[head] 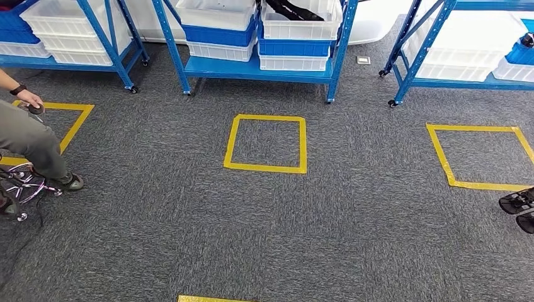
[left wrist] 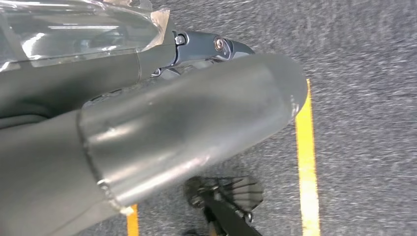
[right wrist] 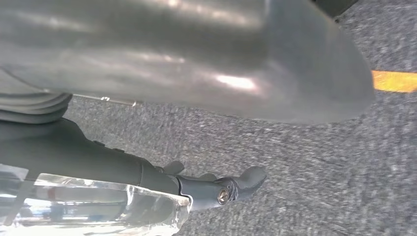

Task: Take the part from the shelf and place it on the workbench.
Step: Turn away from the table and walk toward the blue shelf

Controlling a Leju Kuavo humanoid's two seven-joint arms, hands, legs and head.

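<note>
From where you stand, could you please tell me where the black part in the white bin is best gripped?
Probably across its slim limb. The black part lies slanted in the open-topped white bin on the blue shelf, so come from the front and above; the rest is cut off.

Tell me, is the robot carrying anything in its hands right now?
Nothing, as far as the wrist views show. The left hand and the right hand hang above the grey carpet, with no part between the thumb and fingers.
</note>
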